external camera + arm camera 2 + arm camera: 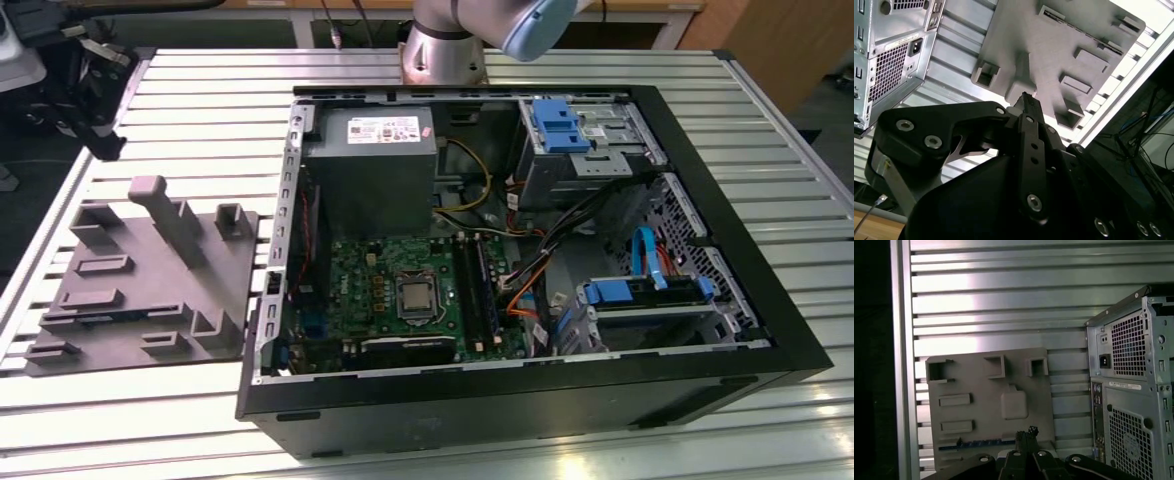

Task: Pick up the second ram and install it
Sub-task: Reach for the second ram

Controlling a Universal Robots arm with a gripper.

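Your pincer (1026, 99) has its fingers pressed together with nothing between them in both wrist views. It hangs over the grey fixture plate (979, 390). In the first wrist view, the second ram (979, 444) shows as a thin blue-green strip along the plate's edge closest to the pincer. Just beside the plate, the open computer case (747, 250) stands on the slatted table (200, 90).

Shiny ribbed metal table (200, 90), matt grey plastic fixture (134, 300); matt black gripper (1026, 100)
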